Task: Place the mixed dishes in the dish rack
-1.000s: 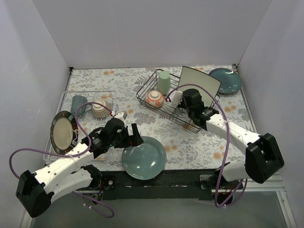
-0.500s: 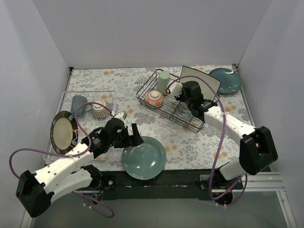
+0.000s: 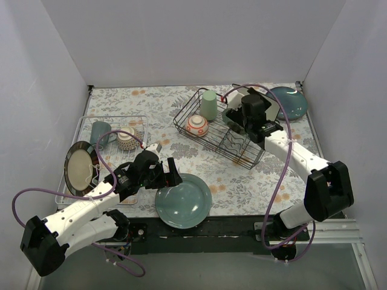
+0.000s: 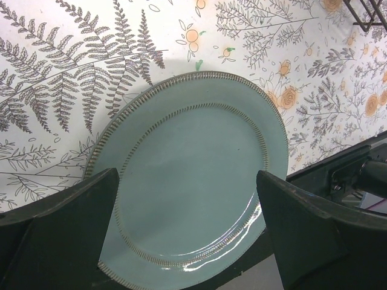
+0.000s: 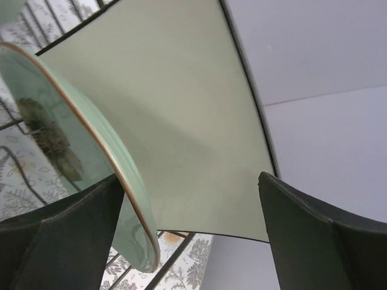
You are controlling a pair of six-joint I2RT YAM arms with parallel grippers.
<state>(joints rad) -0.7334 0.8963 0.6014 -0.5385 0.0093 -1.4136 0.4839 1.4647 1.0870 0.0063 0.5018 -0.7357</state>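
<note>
**At the Rack's Far End, a Plate Stands Unheld**

Over at the far end of the black wire dish rack (image 3: 233,147), the right gripper (image 5: 188,199) has its fingers spread wide and clamps nothing. A round light green plate with a flower motif (image 5: 54,139) stands on edge just beside one finger. The large white square plate (image 5: 181,109) rises upright behind it. A pale green handleless cup (image 3: 209,104) and a small red-orange patterned bowl (image 3: 197,125) sit at the rack's other end.

Near the table's front edge, the left gripper (image 4: 187,178) hovers with its jaws fully apart above a round blue-green glazed plate with a ribbed rim (image 3: 184,202), which lies flat on the table. A second blue-green plate (image 3: 289,101) lies in the far right corner, outside the rack.

The flat plate is probably the next job. It looks like stiff glazed ceramic: fairly heavy, slick, and apt to chip against wire. Lying flat, it offers only its rim. Its near edge seems to reach the table's lip, so a deep pinch there, one finger under and one over, looks best.
</note>
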